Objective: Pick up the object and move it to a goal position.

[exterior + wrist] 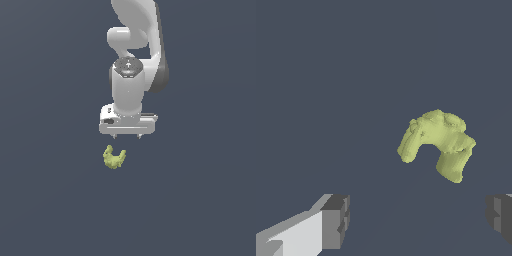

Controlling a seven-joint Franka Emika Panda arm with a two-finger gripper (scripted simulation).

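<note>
The object (pixel 114 158) is a small yellow-green knobbly clump with a U-like notch, lying on the dark floor. In the exterior view it sits just below the white gripper (pixel 128 136), slightly toward that view's left. My gripper is open, its two short fingertips spread wide and holding nothing. The wrist view shows the object (pixel 437 143) ahead of the gripper (pixel 418 221), apart from both grey fingers (pixel 336 221), nearer to the finger at the frame's edge (pixel 500 216).
A plain dark grey-blue floor (pixel 50 200) surrounds the object. The white arm (pixel 135 60) rises behind the gripper in the exterior view.
</note>
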